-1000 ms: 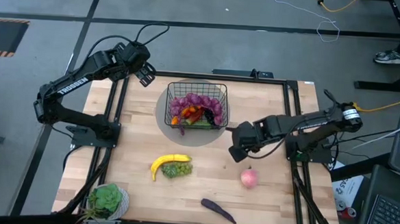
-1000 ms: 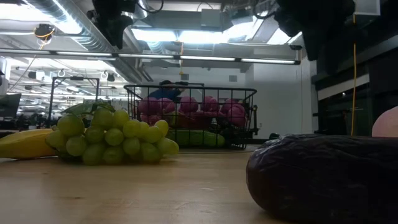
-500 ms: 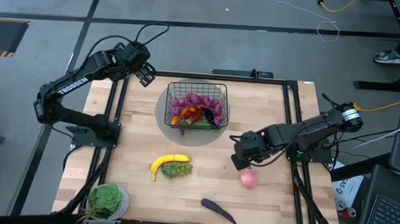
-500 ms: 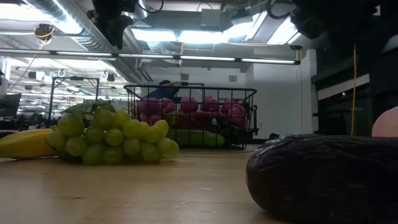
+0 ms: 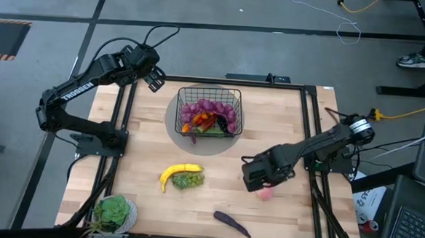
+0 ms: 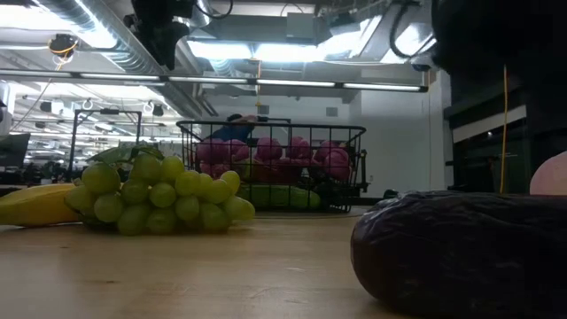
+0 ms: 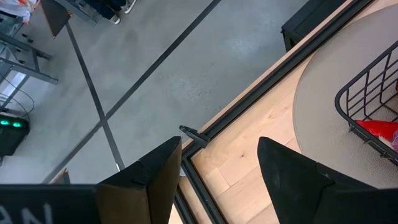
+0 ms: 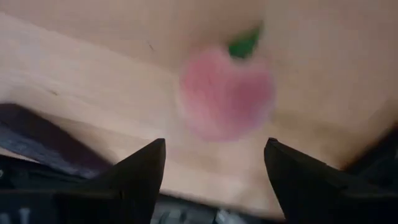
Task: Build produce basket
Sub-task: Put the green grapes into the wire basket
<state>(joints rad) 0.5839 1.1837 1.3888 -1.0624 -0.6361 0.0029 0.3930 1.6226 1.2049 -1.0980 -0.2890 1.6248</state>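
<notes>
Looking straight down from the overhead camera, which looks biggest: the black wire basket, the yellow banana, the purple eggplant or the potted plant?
Largest to smallest in the high view:
1. Black wire-grid basket
2. Green leafy potted plant
3. Curved yellow banana and dark purple eggplant, which look too alike in length to rank.

Light wood table (image 5: pixel 146 141) mid-frame in the high view, black frame rails along its edges. Round grey disc (image 5: pixel 174 123) at upper centre of table, potted green leafy plant (image 5: pixel 114 211) at lower left corner. Grey floor around; yellow cable (image 5: pixel 402 112) and shoe (image 5: pixel 416 61) at right edge.
</notes>
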